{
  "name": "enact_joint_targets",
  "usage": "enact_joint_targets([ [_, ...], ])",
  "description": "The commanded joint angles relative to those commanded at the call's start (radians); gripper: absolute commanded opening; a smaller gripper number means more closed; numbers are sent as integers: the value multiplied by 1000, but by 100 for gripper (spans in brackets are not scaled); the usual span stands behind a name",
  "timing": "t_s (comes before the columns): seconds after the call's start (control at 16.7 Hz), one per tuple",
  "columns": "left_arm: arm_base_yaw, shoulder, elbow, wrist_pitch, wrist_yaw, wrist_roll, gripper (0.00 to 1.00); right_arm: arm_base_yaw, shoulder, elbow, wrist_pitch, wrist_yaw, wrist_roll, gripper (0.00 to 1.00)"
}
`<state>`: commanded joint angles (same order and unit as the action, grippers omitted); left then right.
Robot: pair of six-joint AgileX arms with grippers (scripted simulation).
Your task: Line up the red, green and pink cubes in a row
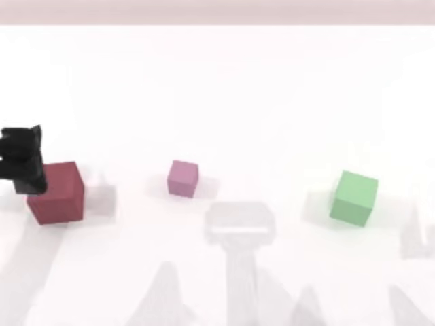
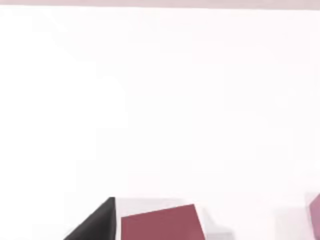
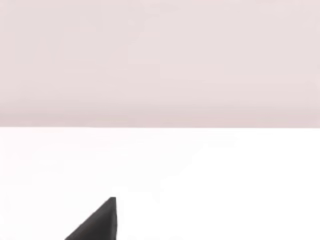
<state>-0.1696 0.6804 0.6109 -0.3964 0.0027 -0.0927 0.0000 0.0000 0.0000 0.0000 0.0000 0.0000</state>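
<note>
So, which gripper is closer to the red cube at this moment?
The left. The left gripper is at the red cube, overlapping its upper-left corner in the top view. The right gripper is outside the top view, showing only in its wrist view.

Red cube, pink cube and green cube: plain matt faces, smooth, no texture or sheen. Table: white, smooth, matt, taking soft shadows. Left gripper: black, matt, possibly plastic; its finish is hard to judge. Right finger: the same flat black.
</note>
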Motion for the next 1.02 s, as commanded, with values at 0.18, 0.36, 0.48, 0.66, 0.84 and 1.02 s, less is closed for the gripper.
enact_joint_targets([
  [0.18,-74,347,272,-179,2,-41,100,0,0,0,0,0,0,100],
  [0.36,-148,684,535,-360,4,-83,100,0,0,0,0,0,0,100],
  [0.48,-193,884,696,-473,5,-108,100,0,0,0,0,0,0,100],
  [0.66,-255,1142,918,-622,6,-142,100,0,0,0,0,0,0,100],
  [0.84,-305,1355,1106,-738,5,-169,100,0,0,0,0,0,0,100],
  [1.02,-338,1499,1236,-813,2,-187,100,0,0,0,0,0,0,100],
])
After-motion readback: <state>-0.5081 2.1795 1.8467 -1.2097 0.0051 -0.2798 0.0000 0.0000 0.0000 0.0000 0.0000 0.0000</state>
